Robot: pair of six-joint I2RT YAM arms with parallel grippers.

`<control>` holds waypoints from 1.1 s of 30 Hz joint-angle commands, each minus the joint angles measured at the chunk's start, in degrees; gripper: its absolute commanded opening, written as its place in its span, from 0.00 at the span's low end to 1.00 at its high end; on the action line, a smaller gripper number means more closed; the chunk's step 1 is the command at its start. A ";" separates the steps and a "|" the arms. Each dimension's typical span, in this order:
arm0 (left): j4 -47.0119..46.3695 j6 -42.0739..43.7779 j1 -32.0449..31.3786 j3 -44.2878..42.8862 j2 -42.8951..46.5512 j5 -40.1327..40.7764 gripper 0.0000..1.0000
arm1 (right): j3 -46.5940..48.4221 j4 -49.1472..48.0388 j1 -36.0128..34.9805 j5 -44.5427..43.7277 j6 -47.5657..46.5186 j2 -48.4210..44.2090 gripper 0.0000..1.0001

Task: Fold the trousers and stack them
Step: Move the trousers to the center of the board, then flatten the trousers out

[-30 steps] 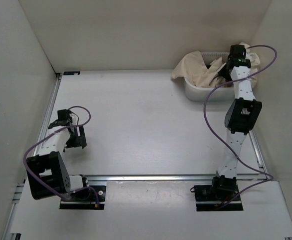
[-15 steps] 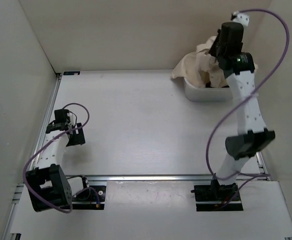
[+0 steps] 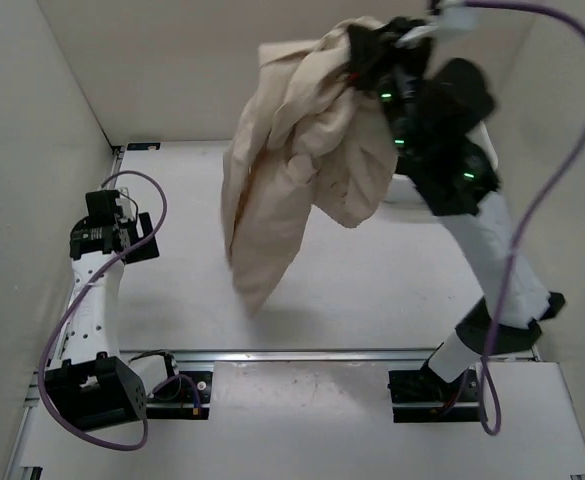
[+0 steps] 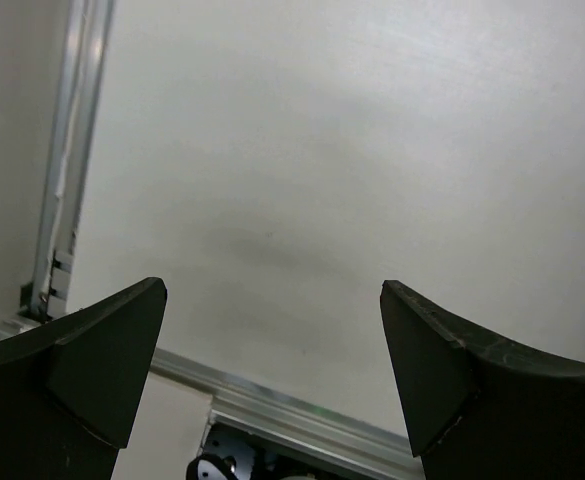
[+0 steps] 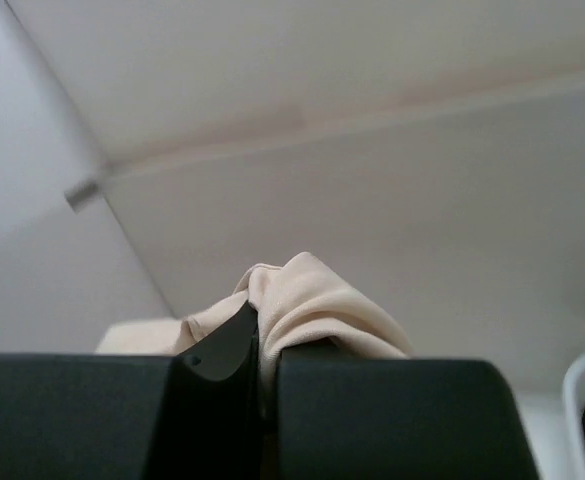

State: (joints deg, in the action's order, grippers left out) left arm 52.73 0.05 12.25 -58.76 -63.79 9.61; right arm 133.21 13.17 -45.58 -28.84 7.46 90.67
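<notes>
While the right gripper (image 3: 364, 52) is pinching a bunch of the trousers (image 3: 292, 160) and holding them high above the desk (image 3: 372, 300), I am working on the opening step: getting the garment out in the open so it can be laid flat. The beige cloth is hanging in a long crumpled drape below the pinch, its lowest tip dangling over the middle of the desk; I cannot tell whether it is touching the surface. In the right wrist view the fingers (image 5: 212, 370) are pressing together on a fold of the cloth, with nothing else between them. The left gripper (image 3: 137, 243) is hovering near the left edge, well apart from the trousers, jaws spread and carrying nothing, only bare desk showing between them. By my reckoning nothing is folded yet. Next I am planning on lowering the cloth onto the open middle and bringing the left arm across to catch a waist or cuff edge, since a single pinch is leaving the legs bunched together
</notes>
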 commanded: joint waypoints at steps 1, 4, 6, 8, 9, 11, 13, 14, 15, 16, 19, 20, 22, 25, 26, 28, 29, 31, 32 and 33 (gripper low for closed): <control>1.41 -0.05 0.23 -6.18 -1.15 0.58 1.00 | -2.95 5.27 -3.19 -7.18 9.73 11.00 0.00; 1.41 -0.05 0.23 -8.30 -2.74 1.73 1.00 | -2.34 14.49 -3.90 -12.11 18.68 16.63 0.11; 1.94 -0.05 0.23 -8.83 -3.27 2.51 1.00 | -2.34 22.29 -3.90 -12.12 22.58 20.48 0.36; 1.94 -0.05 0.23 -8.83 -3.80 3.57 1.00 | -0.51 27.23 -2.77 -4.88 23.30 23.57 0.72; 2.72 -0.05 0.23 -8.83 -4.32 3.58 1.00 | 1.60 30.48 -2.06 -1.08 23.91 27.59 0.79; 4.39 -0.05 -0.64 -9.35 -4.85 2.10 1.00 | 5.73 43.13 0.48 3.16 27.05 30.52 0.86; 8.25 -0.05 -3.71 -10.93 -4.85 -2.91 1.00 | -0.97 48.25 1.89 1.70 29.44 27.47 0.86; 9.66 -0.05 -5.20 -10.93 -3.90 -5.19 1.00 | -7.46 46.27 3.03 1.07 29.97 24.23 0.86; 11.24 -0.05 -8.87 -11.54 -2.76 -7.56 1.00 | -15.01 43.29 3.57 1.07 31.28 16.11 0.86; 14.04 -0.05 -11.17 -11.55 -2.13 -11.15 1.00 | -30.48 36.04 5.31 1.07 32.60 11.85 0.86; 16.52 -0.05 -21.72 -7.62 -2.12 -12.42 1.00 | -48.78 24.85 11.01 5.62 38.58 -0.56 0.80; 16.53 -0.05 -24.61 -5.94 -2.74 -11.46 1.00 | -55.71 23.15 12.52 8.07 39.55 -2.24 0.80; 15.05 -0.05 -33.55 -1.38 -5.54 -7.18 1.00 | -59.28 21.12 16.03 12.91 40.78 -2.26 0.80; 10.12 -0.05 -45.37 4.45 -10.82 -4.24 1.00 | -60.61 16.20 18.07 18.37 41.32 3.09 0.83; 9.59 -0.05 -46.60 2.88 -12.83 -5.20 1.00 | -58.96 15.58 18.07 19.16 43.14 4.15 0.84; 8.27 -0.05 -49.94 1.02 -12.85 -4.60 1.00 | -56.49 17.14 18.07 19.17 47.43 8.36 0.86; 7.48 -0.05 -51.70 1.02 -12.85 -3.29 1.00 | -54.65 19.68 18.68 18.13 49.82 10.03 0.89; 5.81 -0.05 -57.23 3.82 -12.85 0.49 1.00 | -50.68 21.72 19.30 18.99 52.73 14.52 0.91; 5.20 -0.05 -59.08 5.14 -12.85 1.46 1.00 | -50.68 20.59 19.30 19.00 53.96 15.31 0.91; 4.58 -0.05 -62.49 6.54 -13.46 1.47 1.00 | -50.68 19.54 19.30 19.61 57.28 15.93 0.92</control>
State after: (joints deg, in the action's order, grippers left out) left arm 60.12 -0.03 -44.58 -54.76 -78.30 7.46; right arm 79.15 34.06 -26.96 -11.29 55.79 106.39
